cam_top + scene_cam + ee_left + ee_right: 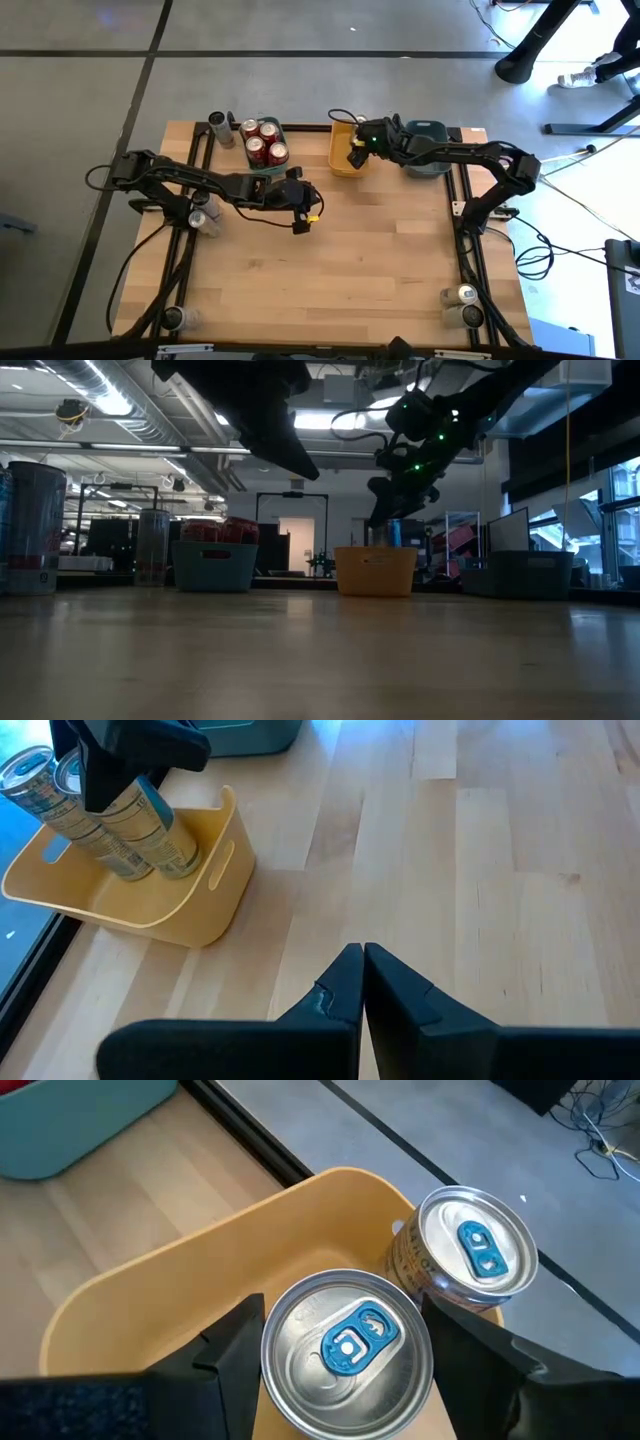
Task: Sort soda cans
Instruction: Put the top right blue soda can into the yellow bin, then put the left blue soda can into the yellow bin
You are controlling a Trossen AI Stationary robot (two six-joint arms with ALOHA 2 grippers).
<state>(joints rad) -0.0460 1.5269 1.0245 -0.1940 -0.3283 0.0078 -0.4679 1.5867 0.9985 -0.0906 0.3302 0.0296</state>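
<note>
A wooden counter (340, 270) seen from above, with two dark robot arms reaching in from either side; at the far left edge, a grey can (218, 128) stands alone near the back corner, and two more silver-topped cans (203, 215) stand close together beside the left arm's base; another can (174, 318) stands at the front left corner; just right of the lone grey can, a teal tray (283, 133) holds four red cans (264, 142) packed close together; the left tool (305, 213) hangs over bare wood near the counter's middle, its two fingers (345, 982) pressed together with nothing between them; further right, a yellow tray (343, 166) sits at the back edge; the right tool (356, 150) is over this tray, its fingers either side of a gold can (348, 1348) and gripping it inside the tray; a second gold can (468, 1250) stands just beside the held one, against the tray's wall; right of the yellow tray sits a grey-blue tray (432, 131), partly covered by the right arm; at the front right corner, two cans (462, 304) stand near each other.
</note>
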